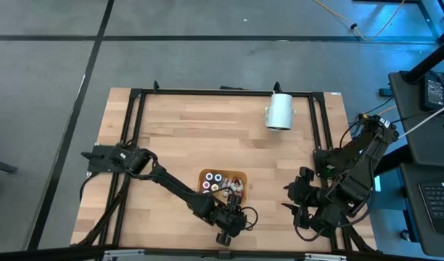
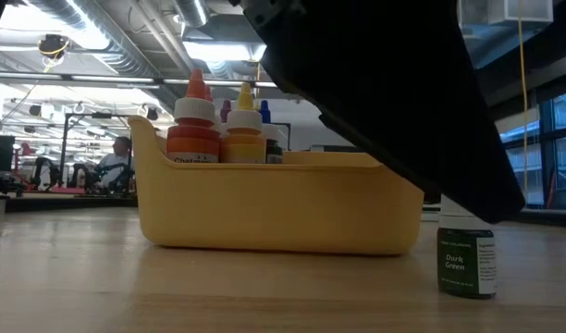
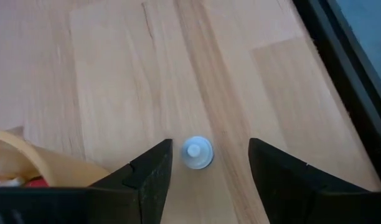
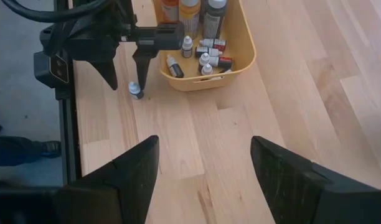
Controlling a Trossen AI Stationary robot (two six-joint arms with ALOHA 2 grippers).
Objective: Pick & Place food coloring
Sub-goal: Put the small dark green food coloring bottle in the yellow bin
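A small food coloring bottle [image 3: 197, 152] with a white cap and a "Dark Green" label [image 2: 466, 261] stands upright on its base on the wooden table, just off the near corner of the yellow tray [image 4: 240, 59]. My left gripper [image 3: 210, 146] hangs above it, open, one finger on each side of the cap and neither touching it. The right wrist view shows the same: left gripper [image 4: 125, 71] over the bottle [image 4: 136, 91]. Several more bottles stand and lie in the tray [image 1: 223, 185]. My right gripper [image 4: 204, 142] waits open near the table's right near corner [image 1: 293, 199].
A large white cylinder [image 1: 280, 111] lies near the far edge. Black frame rails [image 1: 135, 130] run along the table's left, far and right sides. Bare wood [image 1: 269, 188] lies between the tray and my right gripper. A person [image 2: 121, 157] sits far off in the room.
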